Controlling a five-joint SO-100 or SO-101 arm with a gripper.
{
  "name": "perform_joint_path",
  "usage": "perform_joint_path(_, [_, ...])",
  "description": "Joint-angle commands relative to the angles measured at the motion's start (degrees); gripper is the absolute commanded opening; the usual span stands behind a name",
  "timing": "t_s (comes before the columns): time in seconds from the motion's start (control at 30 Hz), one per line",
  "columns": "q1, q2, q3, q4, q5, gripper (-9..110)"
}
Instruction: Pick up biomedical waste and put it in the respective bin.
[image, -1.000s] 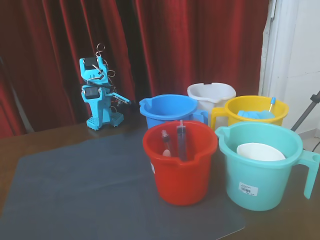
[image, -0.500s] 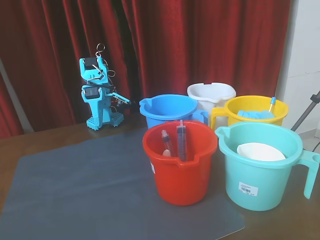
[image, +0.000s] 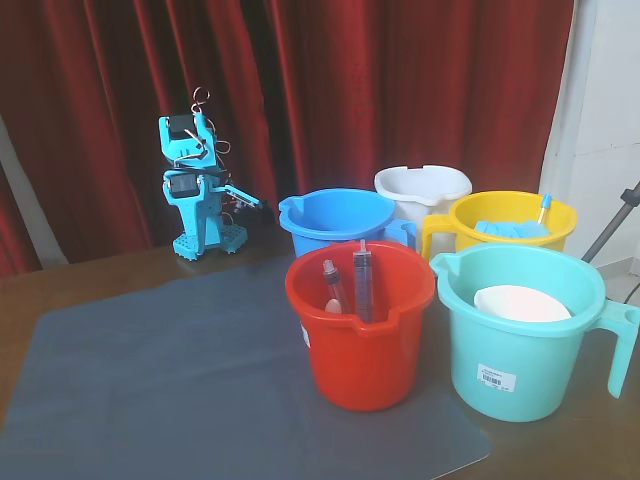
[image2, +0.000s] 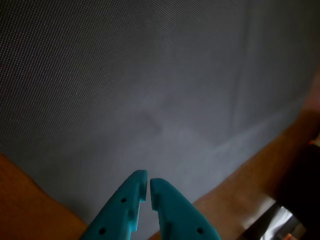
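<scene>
Both fingers (image2: 165, 200) of the gripper (image2: 148, 181) are pressed together in the wrist view, with only a thin line between the tips, and they grasp nothing. Under them lies the grey mat (image2: 150, 85), and the brown table (image2: 30, 200) shows at the near corners. In the fixed view the turquoise arm (image: 200, 190) stands folded at the far left of the table, in front of a red curtain (image: 330, 80), well apart from the bins. The red bin (image: 362, 325) stands near, on the right part of the mat, and it holds two syringes (image: 362, 282) that lean on its inner wall. To its right is the teal bin (image: 525, 330) with something white (image: 520, 302) inside. Farther away stand the blue bin (image: 335, 220), the white bin (image: 422, 190) and the yellow bin (image: 510, 225), which holds blue material (image: 512, 229); I cannot tell what it is.
</scene>
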Motion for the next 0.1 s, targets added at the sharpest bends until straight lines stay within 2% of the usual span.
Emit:
perform_joint_path(0.0, [0.18,0.09,-0.35,0.26,-0.35,0])
perform_joint_path(0.07, [0.18,0.09,-0.35,0.26,-0.35,0])
